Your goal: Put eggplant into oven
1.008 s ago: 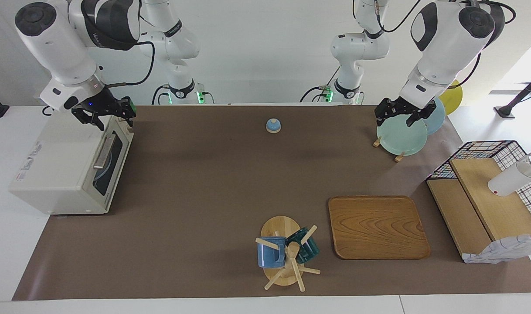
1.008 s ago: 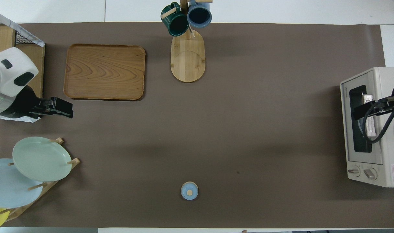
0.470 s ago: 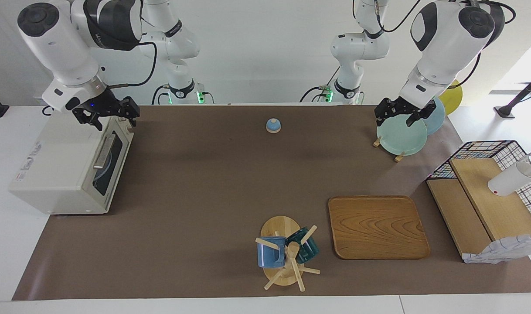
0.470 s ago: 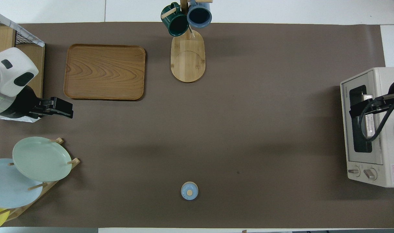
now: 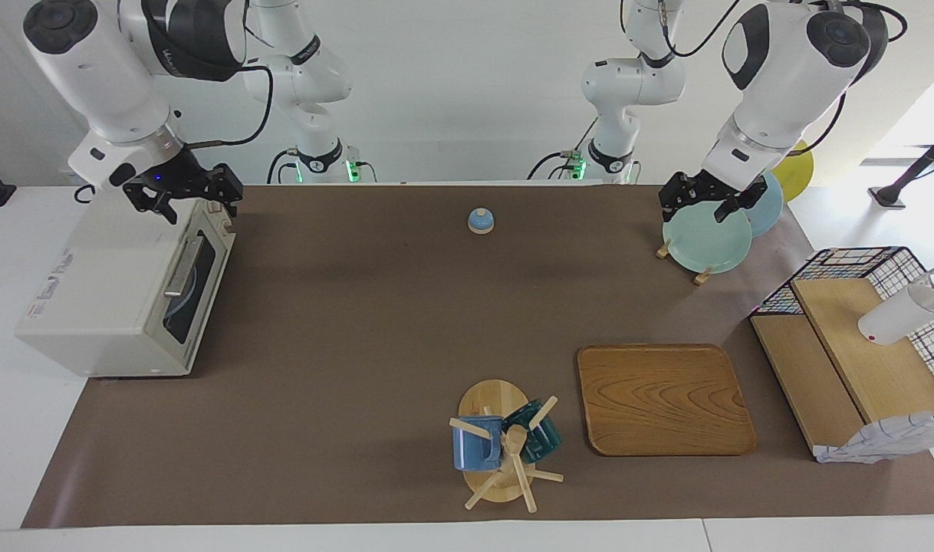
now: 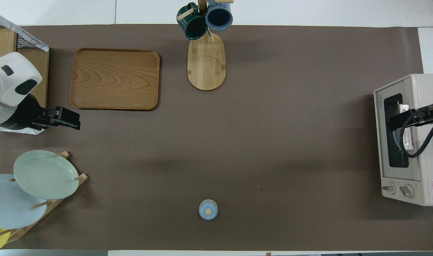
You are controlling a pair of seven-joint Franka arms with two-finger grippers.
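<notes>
The cream-white oven [image 5: 106, 291] stands at the right arm's end of the table with its dark glass door [image 5: 195, 284] closed; it also shows in the overhead view [image 6: 426, 85]. The eggplant is not in view. My right gripper [image 5: 198, 207] hangs open and empty just above the oven's top front edge, near its middle. In the overhead view it [image 6: 392, 124] covers part of the door. My left gripper [image 5: 701, 208] waits open and empty over the mat, between the plate rack and the tray.
A plate rack [image 6: 42, 208] with several plates stands at the left arm's end. A wooden tray [image 5: 662, 399], a mug tree [image 5: 501, 452] with two mugs, a wire basket shelf [image 5: 850, 337] and a small blue bell [image 5: 480, 221] are on the brown mat.
My right gripper has opened a little wider. The left arm and the objects have not moved.
</notes>
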